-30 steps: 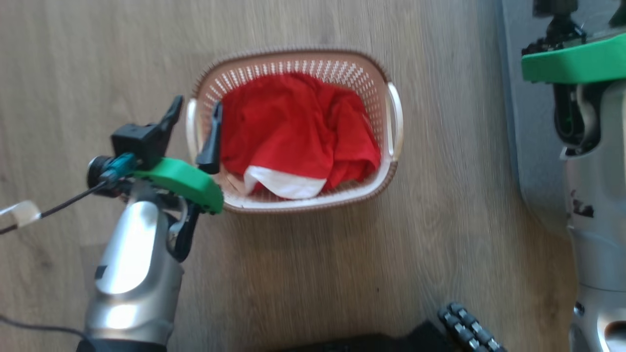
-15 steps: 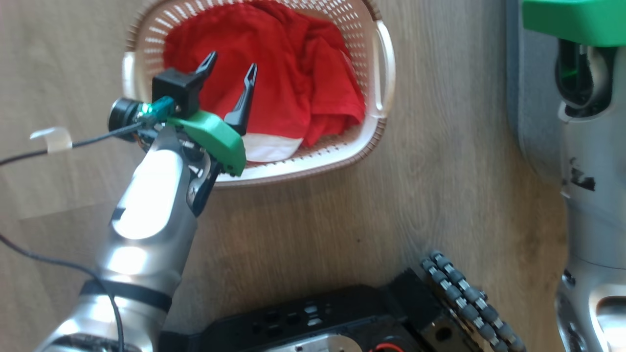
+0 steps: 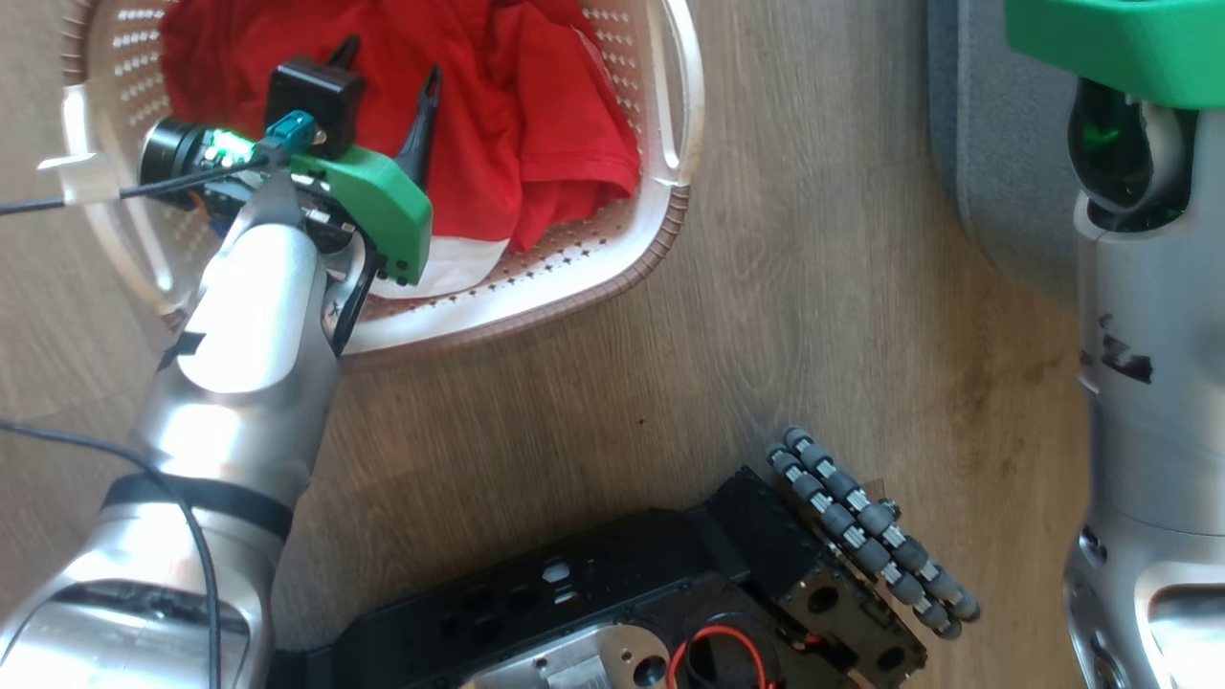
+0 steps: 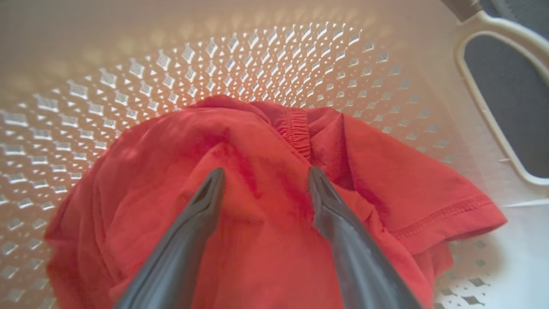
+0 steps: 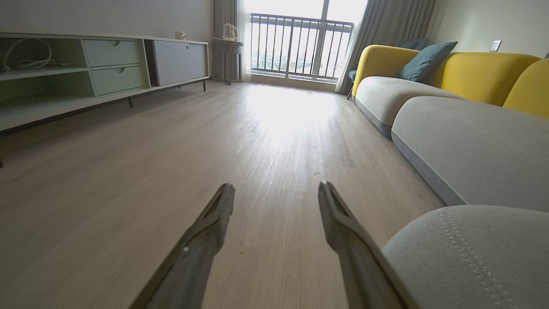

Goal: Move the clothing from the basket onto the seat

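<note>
Upper left of the head view: left pincer [image 3: 392,59] spread over the clothing [image 3: 555,124] in the basket [image 3: 660,225]; right pincer [image 5: 275,186], lower centre of the right wrist view, spread above the floor [image 5: 128,171] beside the seat [image 5: 472,253].

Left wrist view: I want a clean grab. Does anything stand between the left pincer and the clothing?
Nothing visible does. The left pincer is open inside the basket, pointing straight at the clothing. Only red fabric shows between its fingers. Whether the tips already touch it cannot be told.

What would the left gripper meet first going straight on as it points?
The left gripper would first meet the red garment in the basket, probably its raised fold; how near is unclear.
</note>
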Controlling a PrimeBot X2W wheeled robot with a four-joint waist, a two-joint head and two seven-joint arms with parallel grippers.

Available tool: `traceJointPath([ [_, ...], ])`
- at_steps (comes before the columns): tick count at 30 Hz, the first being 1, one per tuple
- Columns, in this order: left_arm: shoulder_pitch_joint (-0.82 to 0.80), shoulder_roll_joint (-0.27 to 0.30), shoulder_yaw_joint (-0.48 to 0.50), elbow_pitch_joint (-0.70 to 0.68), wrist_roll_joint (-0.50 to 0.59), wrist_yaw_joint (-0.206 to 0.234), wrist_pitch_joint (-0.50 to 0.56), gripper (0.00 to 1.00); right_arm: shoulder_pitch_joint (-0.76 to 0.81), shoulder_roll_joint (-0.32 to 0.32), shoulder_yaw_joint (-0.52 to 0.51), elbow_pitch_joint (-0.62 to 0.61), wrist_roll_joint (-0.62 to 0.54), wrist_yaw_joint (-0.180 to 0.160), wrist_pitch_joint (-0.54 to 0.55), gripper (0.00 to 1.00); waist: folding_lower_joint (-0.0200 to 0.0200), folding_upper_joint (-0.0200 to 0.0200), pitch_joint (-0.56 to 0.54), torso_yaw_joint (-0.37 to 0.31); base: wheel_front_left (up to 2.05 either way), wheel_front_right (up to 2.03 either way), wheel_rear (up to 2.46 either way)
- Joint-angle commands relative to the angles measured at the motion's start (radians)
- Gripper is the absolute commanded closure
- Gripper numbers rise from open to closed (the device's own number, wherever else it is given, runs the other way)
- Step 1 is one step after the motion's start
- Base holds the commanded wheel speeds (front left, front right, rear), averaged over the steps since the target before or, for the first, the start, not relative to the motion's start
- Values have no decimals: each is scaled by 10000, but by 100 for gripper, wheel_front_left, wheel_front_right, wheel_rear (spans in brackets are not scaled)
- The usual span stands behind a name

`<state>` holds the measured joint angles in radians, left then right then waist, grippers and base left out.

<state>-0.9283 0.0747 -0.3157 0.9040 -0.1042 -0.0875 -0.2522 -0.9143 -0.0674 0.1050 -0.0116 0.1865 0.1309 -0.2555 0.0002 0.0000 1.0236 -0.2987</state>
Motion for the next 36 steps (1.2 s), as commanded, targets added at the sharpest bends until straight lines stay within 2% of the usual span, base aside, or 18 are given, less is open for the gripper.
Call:
traceJointPath([
  [1,124,174,64,-21,200,78,-95,0,414,162,-15,-389,135,-2,-63,0,-2,0,100,-88,0,0,0],
  [8,-482,339,-665,820,1146,646,-95,0,753,169,-126,-379,423,-2,-63,0,-2,0,210,-153,0,0,0],
  [13,-970,330,-1216,2143,1710,1072,-32,0,933,170,-156,-396,501,-2,-63,0,-2,0,184,-215,0,0,0],
  [16,-1298,230,-1392,2949,1810,1135,208,0,1011,170,-169,-394,539,-2,-63,0,-2,0,155,-251,0,0,0],
  [21,-1657,77,-1563,3513,1800,1080,707,0,1082,171,-183,-386,573,-2,-63,0,-2,0,126,-285,0,0,0],
  [22,-1690,55,-1575,3559,1771,1060,742,58,1092,171,-185,-383,582,-2,-63,0,-2,0,121,-291,0,0,0],
  [23,-1715,36,-1598,3599,1753,1026,770,100,1096,171,-186,-376,591,-2,-63,0,-2,0,116,-296,0,0,0],
  [28,-1763,-28,-1667,3733,1632,926,1003,100,1039,171,-166,-259,633,-2,-63,0,-2,0,44,-303,0,0,0],
  [36,-1766,-116,-1573,3760,1218,808,359,100,882,171,-132,-73,718,-2,-63,0,-2,0,-268,-291,0,0,0],
])
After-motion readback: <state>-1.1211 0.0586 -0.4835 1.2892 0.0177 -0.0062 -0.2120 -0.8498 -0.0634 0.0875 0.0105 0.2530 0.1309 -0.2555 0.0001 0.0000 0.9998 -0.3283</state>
